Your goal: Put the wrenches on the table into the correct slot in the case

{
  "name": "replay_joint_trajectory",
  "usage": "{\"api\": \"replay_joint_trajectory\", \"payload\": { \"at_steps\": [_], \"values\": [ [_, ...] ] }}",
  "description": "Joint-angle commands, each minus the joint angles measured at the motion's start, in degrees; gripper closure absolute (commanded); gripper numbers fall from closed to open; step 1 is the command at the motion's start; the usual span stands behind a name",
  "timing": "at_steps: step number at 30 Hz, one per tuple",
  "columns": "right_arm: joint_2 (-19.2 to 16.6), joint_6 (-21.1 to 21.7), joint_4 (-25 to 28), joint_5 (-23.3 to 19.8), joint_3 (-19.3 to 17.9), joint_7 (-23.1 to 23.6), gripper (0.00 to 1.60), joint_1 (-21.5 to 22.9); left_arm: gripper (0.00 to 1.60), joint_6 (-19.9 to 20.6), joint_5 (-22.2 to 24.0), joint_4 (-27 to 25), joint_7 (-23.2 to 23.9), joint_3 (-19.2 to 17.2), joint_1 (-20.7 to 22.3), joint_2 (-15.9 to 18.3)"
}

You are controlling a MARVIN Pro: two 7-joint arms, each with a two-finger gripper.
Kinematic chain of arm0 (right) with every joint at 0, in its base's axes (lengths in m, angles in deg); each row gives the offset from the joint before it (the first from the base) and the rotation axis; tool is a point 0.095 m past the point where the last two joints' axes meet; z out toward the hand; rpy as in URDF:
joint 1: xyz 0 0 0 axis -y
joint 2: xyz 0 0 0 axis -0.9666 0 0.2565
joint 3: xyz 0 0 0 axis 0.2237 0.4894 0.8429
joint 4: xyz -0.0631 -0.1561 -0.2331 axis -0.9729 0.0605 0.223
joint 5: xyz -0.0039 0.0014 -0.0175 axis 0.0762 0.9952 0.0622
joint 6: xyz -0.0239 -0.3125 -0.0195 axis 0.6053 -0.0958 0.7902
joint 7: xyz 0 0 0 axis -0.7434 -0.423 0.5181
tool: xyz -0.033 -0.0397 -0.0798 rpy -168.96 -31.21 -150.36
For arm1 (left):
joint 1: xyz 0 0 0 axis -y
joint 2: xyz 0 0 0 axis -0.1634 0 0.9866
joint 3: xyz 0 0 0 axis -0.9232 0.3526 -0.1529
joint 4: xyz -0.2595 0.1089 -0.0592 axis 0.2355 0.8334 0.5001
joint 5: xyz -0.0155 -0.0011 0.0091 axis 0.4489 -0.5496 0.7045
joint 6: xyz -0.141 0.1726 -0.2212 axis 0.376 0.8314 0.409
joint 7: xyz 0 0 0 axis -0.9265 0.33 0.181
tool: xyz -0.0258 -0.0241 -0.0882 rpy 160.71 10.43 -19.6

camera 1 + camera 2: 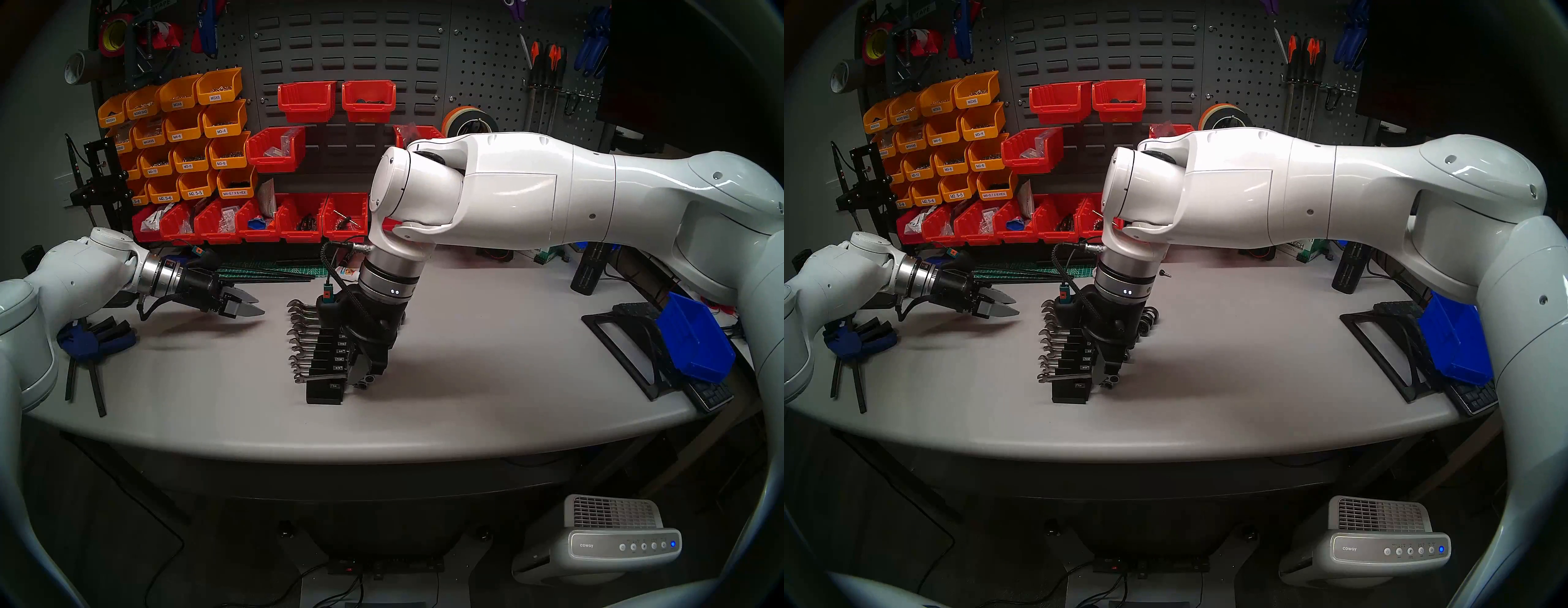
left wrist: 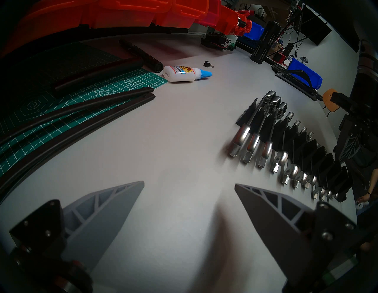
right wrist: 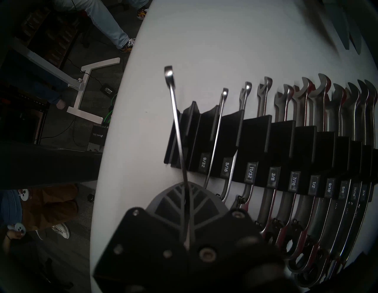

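The black case (image 1: 324, 392) (image 1: 1070, 392) (image 2: 306, 151) (image 3: 255, 131) stands mid-table (image 1: 466, 382), its grooves filled with several chrome wrenches. My right gripper (image 1: 365, 380) (image 1: 1108, 380) (image 3: 186, 204) points down at the case's near end and is shut on one slim silver wrench (image 3: 173, 106) (image 1: 316, 376) (image 1: 1064, 376). That wrench slants across the last near steps, left of the 9/32 label. I cannot tell whether it sits in a groove. My left gripper (image 1: 250, 305) (image 1: 1006, 303) (image 2: 189, 183) hovers open and empty, left of the case.
Red and yellow bins (image 1: 237, 220) line the back wall. A green cutting mat (image 2: 67, 98) with black rods and a glue bottle (image 2: 184, 73) lie behind the left gripper. A blue clamp (image 1: 91, 339) sits far left. A black stand and blue bin (image 1: 691, 339) sit right.
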Motion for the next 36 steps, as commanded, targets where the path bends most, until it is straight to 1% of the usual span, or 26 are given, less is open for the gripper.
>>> {"api": "replay_joint_trajectory", "payload": {
  "at_steps": [1, 6, 10, 19, 24, 29, 36],
  "values": [
    [0.8, 0.0, -0.8, -0.4, -0.4, 3.7, 1.60, 2.9, 0.00, 0.0, 0.1, 0.1, 0.1, -0.6, 1.6, -0.1],
    [1.6, 0.4, -1.3, -0.6, 0.3, 3.9, 1.60, 3.3, 0.00, 0.0, 0.1, 0.1, 0.1, -0.6, 1.6, -0.1],
    [2.5, 1.1, -2.2, -1.2, 0.6, 3.0, 1.60, 3.3, 0.00, 0.0, 0.1, 0.1, 0.1, -0.6, 1.6, -0.1],
    [3.8, 0.7, -4.2, -1.7, 1.3, 2.5, 1.60, 3.4, 0.00, 0.0, 0.1, 0.1, 0.1, -0.6, 1.6, -0.1],
    [4.1, -0.1, -4.9, -1.9, 1.9, 3.1, 1.60, 3.5, 0.00, 0.0, 0.1, 0.1, 0.1, -0.6, 1.6, -0.1],
    [4.0, -0.3, -3.6, -2.2, 3.1, 4.3, 1.60, 3.9, 0.00, 0.0, 0.1, 0.1, 0.1, -0.6, 1.6, -0.1],
    [4.0, -0.4, -2.3, -2.3, 4.1, 4.1, 1.60, 4.4, 0.00, 0.0, 0.1, 0.1, 0.1, -0.6, 1.6, -0.1]
  ]
}}
